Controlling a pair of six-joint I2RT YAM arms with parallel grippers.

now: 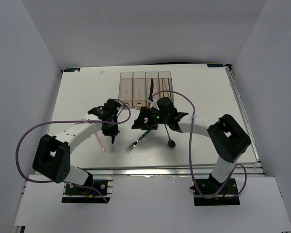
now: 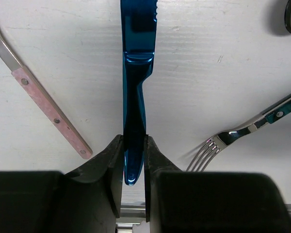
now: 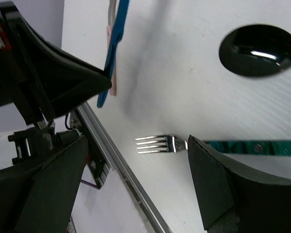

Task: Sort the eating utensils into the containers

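Observation:
My left gripper (image 1: pixel 109 128) (image 2: pixel 134 155) is shut on the handle end of a blue knife (image 2: pixel 138 73); the blade points away from it. The knife also shows in the right wrist view (image 3: pixel 114 46). A pink-handled fork (image 2: pixel 43 104) (image 1: pixel 101 142) lies just left of it. My right gripper (image 1: pixel 150 122) (image 3: pixel 140 165) is open and empty over a teal-handled fork (image 3: pixel 157 144) (image 1: pixel 138 140) (image 2: pixel 233 138). A black spoon (image 1: pixel 170 141) (image 3: pixel 259 51) lies right of that fork. The four clear containers (image 1: pixel 145 87) stand in a row at the back; a black utensil (image 1: pixel 150 89) sticks out of one.
The metal rail of the table's front edge (image 3: pixel 121 170) (image 1: pixel 174 170) runs below the teal fork. The right arm's purple cable (image 1: pixel 184 99) loops over the area in front of the containers. White walls enclose the table.

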